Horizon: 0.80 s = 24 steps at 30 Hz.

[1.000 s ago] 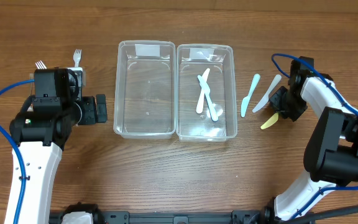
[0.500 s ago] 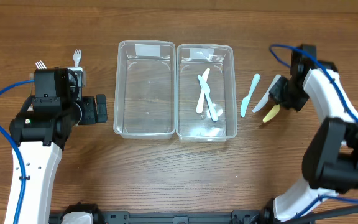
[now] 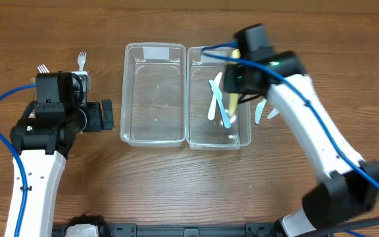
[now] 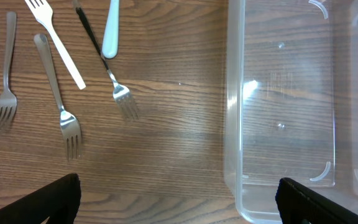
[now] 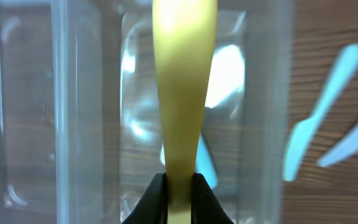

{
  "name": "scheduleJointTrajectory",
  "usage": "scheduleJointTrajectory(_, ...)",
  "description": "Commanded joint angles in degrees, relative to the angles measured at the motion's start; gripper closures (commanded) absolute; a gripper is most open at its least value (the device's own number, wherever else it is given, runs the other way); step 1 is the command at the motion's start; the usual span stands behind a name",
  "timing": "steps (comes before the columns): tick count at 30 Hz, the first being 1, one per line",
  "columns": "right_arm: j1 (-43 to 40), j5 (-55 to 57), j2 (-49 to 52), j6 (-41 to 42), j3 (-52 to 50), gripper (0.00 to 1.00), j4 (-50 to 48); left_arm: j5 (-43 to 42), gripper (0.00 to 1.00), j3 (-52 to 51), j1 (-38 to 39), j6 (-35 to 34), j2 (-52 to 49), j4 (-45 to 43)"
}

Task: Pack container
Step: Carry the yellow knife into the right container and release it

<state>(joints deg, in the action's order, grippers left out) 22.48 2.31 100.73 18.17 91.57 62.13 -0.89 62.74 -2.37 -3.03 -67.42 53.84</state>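
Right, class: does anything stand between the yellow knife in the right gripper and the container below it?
Nothing visible does. The yellow knife, shut in the right gripper, hangs over the open-topped right container; the knives inside lie flat on its floor.

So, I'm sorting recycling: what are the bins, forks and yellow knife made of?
The bins look like clear glossy plastic; wood shows through. Most forks are grey and shiny, likely metal; the white fork is probably plastic. The yellow knife is smooth, opaque, probably plastic.
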Motion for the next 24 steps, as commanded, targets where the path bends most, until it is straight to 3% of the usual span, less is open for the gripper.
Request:
scheduleJointTrajectory(1,2.51,-1.16,7.41,-1.68,0.33,0.96,-0.76,-0.68,0.00,1.29,-0.24,0.02,0.04,-0.11)
scheduleJointTrajectory(4,3.34,-1.16,10.51,-1.75,0.33,0.88,-1.53,-0.66,0.00,1.29,-0.24,0.04,0.04,-0.11)
scheduleJointTrajectory(7,3.34,-1.16,11.41,-1.75,0.33,0.72,-2.03,-0.66,0.00,1.29,-0.24,0.02,0.04,-0.11)
scheduleJointTrajectory(9,3.34,-1.16,11.15,-1.84,0.35,0.55,-2.25,-0.68,0.00,1.29,-0.24,0.04,0.04,-0.11)
scheduleJointTrajectory(17,1.49,1.38,6.25,0.11,8.24,0.53,1.29,-0.66,0.00,1.29,-0.24,0.04,0.04,-0.09)
scheduleJointTrajectory(23,-9.92,3.17,2.12,4.87,22.97,0.51,6.49,-0.66,0.00,1.29,-0.24,0.04,0.04,-0.09)
scheduleJointTrajectory(24,-12.50,3.15,2.12,5.66,24.39,0.45,7.30,-0.68,0.00,1.29,-0.24,0.02,0.04,-0.09)
